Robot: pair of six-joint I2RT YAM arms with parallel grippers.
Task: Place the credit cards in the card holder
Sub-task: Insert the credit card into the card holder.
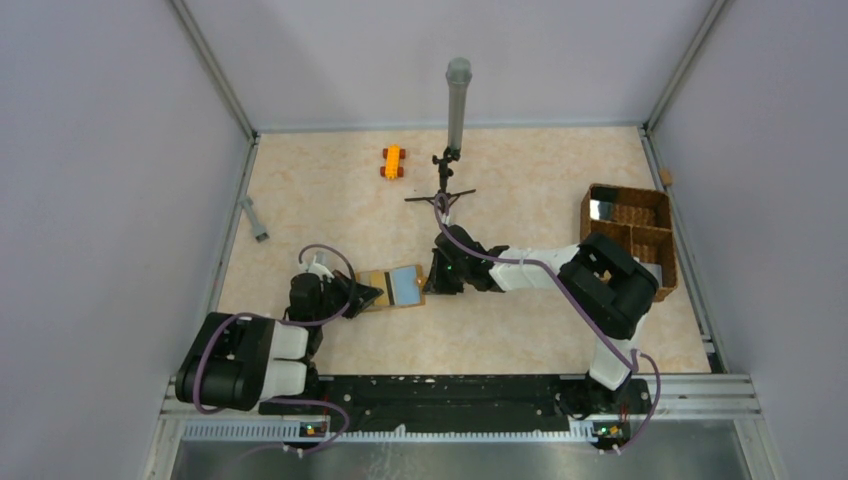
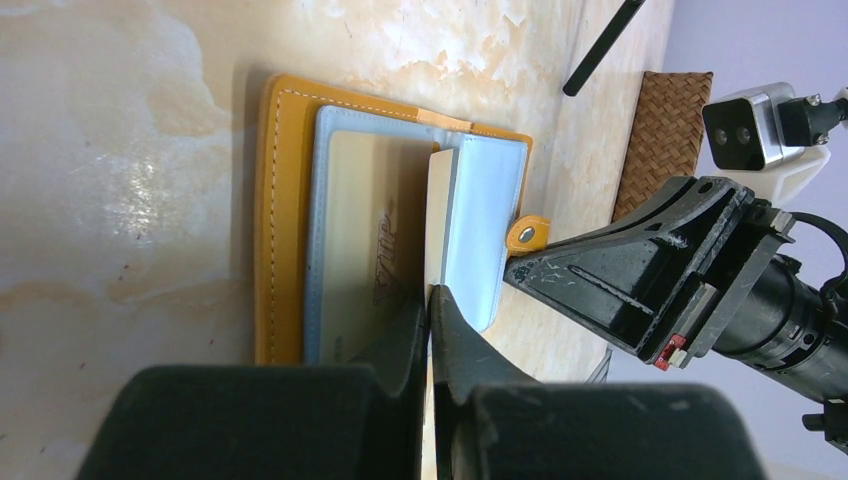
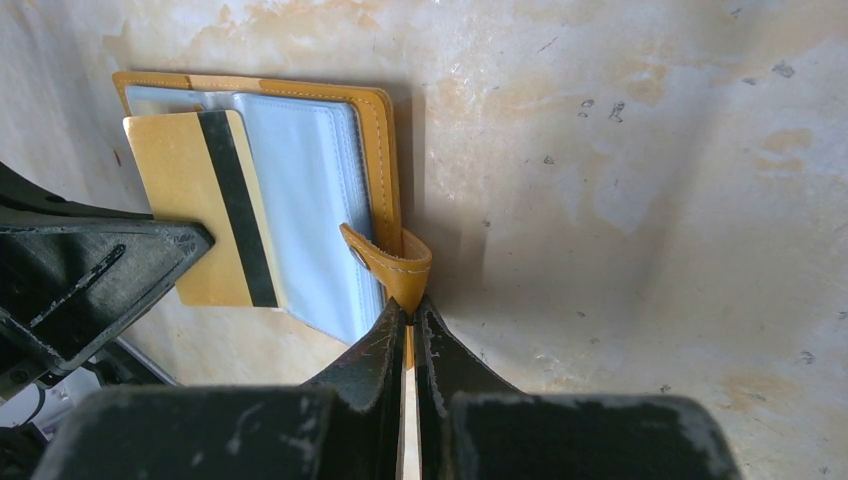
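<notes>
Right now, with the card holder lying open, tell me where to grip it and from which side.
Grip the snap strap: it loops out past the card holder's outer edge, while the rest lies flat on the table. Come from the side away from the gold card in the left claw. The right claw is shut on that strap there.

Toy car (image 1: 392, 162), wicker basket (image 1: 645, 212), tripod (image 1: 446, 158)

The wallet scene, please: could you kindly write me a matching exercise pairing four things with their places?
Things: 1 gold card; 2 wallet strap; 3 toy car; 4 basket.
Places: A far side of the table; B between the left fingers; C right edge of the table; D pinched by the right fingers.
Pairs: 1-B, 2-D, 3-A, 4-C.
</notes>
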